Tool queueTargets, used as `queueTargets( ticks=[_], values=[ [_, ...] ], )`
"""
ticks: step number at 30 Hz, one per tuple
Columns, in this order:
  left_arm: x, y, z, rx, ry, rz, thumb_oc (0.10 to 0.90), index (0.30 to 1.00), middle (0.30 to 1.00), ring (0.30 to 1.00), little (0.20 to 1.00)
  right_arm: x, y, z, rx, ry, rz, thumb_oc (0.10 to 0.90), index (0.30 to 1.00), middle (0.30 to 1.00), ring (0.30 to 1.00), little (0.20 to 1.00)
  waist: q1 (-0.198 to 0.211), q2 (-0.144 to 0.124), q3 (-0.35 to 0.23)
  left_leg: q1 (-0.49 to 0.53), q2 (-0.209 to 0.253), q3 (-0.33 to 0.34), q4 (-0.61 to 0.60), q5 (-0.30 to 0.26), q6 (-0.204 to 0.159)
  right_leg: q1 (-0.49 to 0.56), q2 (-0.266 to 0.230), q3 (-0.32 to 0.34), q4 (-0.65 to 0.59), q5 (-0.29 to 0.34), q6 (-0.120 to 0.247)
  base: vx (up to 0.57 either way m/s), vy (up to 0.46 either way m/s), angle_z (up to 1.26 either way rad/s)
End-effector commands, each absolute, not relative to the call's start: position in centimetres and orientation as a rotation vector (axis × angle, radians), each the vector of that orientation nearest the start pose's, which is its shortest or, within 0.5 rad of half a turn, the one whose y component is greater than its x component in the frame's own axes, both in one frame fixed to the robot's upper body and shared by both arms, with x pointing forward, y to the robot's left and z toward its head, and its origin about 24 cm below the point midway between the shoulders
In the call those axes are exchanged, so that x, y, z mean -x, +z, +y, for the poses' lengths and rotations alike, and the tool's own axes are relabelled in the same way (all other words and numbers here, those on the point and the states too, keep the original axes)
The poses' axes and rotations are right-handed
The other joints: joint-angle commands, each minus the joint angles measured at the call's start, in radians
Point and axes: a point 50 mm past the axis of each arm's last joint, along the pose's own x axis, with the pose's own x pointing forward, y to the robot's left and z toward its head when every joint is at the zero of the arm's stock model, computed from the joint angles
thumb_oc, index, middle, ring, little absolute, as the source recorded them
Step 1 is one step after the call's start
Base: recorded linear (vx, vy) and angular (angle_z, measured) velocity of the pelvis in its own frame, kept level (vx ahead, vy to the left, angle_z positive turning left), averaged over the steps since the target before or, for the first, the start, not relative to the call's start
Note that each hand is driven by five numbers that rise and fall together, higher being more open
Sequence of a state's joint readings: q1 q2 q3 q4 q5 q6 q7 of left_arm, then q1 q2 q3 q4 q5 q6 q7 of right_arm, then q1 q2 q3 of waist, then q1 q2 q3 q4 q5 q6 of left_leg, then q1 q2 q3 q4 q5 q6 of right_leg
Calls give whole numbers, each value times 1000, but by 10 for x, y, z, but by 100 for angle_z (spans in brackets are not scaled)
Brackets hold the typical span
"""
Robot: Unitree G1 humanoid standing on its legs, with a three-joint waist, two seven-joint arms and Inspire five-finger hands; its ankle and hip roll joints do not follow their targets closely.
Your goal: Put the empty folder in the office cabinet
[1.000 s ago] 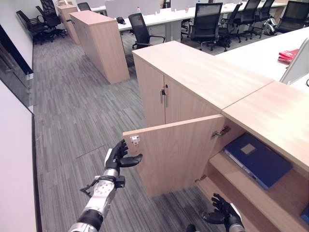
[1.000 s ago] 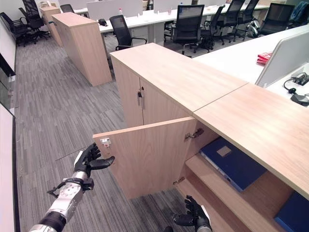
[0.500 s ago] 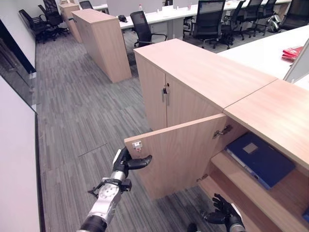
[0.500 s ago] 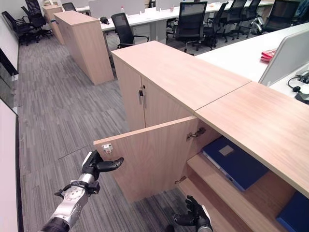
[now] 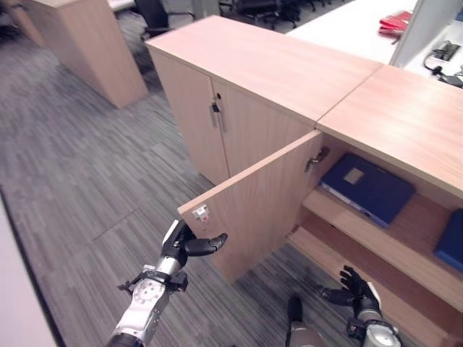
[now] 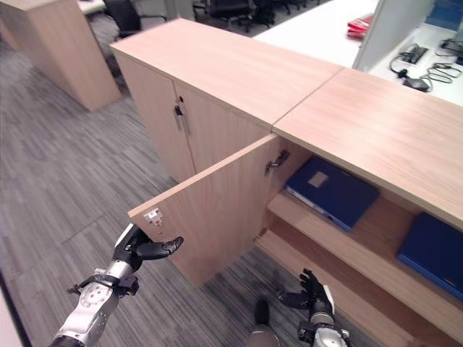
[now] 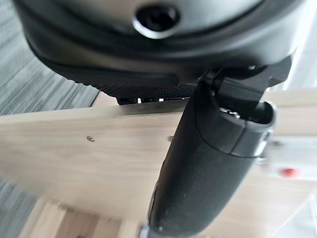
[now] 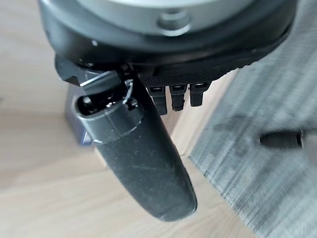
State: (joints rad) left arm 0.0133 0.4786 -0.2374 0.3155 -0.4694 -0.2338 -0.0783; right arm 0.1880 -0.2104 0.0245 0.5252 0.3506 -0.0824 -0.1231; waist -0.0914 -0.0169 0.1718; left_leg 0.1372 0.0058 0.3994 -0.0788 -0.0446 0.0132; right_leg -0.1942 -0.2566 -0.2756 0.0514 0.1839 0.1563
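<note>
The wooden office cabinet (image 5: 376,116) has one door (image 5: 253,210) swung out towards me. A blue folder (image 5: 365,188) lies flat on its upper shelf, and a second blue folder (image 6: 434,246) lies further right on the same shelf. My left hand (image 5: 181,246) is at the door's free edge, just under the white latch, with its thumb stretched along the door's face and its fingers relaxed. My right hand (image 5: 358,289) hangs low in front of the bottom shelf, fingers spread, holding nothing. In the right wrist view that hand (image 8: 143,163) shows a straight thumb over the shelf wood.
A closed two-door cabinet (image 5: 217,116) adjoins the open one on the left. Another wooden cabinet (image 5: 87,43) stands further back left across grey carpet. A white desk (image 5: 347,29) with red items (image 5: 394,22) lies behind the cabinets.
The camera has swung right and down, bringing more of the shelves into view. My left hand has closed the gap to the door's edge and stays there. The right hand stays low.
</note>
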Motion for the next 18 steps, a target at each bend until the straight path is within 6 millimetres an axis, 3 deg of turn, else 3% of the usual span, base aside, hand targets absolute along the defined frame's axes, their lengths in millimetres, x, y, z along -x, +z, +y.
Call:
queueTargets(
  ticks=[1,2,5,7,9,13,17,18],
  values=[
    [-256,56,154,45,-461,-145,800,900,900,900,900,-210,-49,-218,-101,-260,336,800,900,900,900,900,-24,43,0,-9,69,42,-2,-16,-40,97,-58,-110,47,-58,76,-243,109,-64],
    [-256,62,155,48,-463,-171,800,900,900,900,900,-213,-46,-215,-91,-234,319,800,900,900,900,900,-11,44,-8,-4,68,59,0,-29,-36,134,-62,-134,88,-102,78,-228,62,-68],
    [-250,78,159,55,-479,-229,800,900,900,900,900,-219,-48,-208,-66,-190,336,800,900,900,900,900,18,34,-37,-19,81,158,7,9,-27,213,-83,-186,153,-119,82,-272,-32,-123],
    [-247,80,162,59,-474,-241,800,900,900,900,900,-220,-50,-206,-69,-184,346,800,900,900,900,900,33,32,-45,-22,91,190,11,20,-27,237,-95,-204,158,-112,86,-199,-63,-102],
    [-239,79,168,69,-456,-235,800,900,900,900,900,-222,-56,-198,-81,-162,375,800,900,900,900,900,72,26,-71,-13,112,269,23,33,-38,297,-122,-267,101,-89,90,-191,-198,-42],
    [-232,68,176,91,-399,-195,800,900,900,900,900,-214,-59,-194,-104,-130,392,800,900,900,900,900,67,31,-95,-2,193,305,53,93,-94,353,-39,-221,-59,-139,69,-59,-314,-81],
    [-225,54,176,140,-349,-146,800,900,900,900,900,-199,-67,-197,-71,-98,436,800,900,900,900,900,23,50,-94,20,297,330,104,149,-150,386,51,-164,-119,-206,18,-43,-349,-73],
    [-225,54,176,140,-349,-146,800,900,900,900,900,-199,-67,-197,-71,-98,436,800,900,900,900,900,23,50,-94,20,297,330,104,149,-150,386,51,-164,-119,-206,18,-36,-249,-71]
  ],
)
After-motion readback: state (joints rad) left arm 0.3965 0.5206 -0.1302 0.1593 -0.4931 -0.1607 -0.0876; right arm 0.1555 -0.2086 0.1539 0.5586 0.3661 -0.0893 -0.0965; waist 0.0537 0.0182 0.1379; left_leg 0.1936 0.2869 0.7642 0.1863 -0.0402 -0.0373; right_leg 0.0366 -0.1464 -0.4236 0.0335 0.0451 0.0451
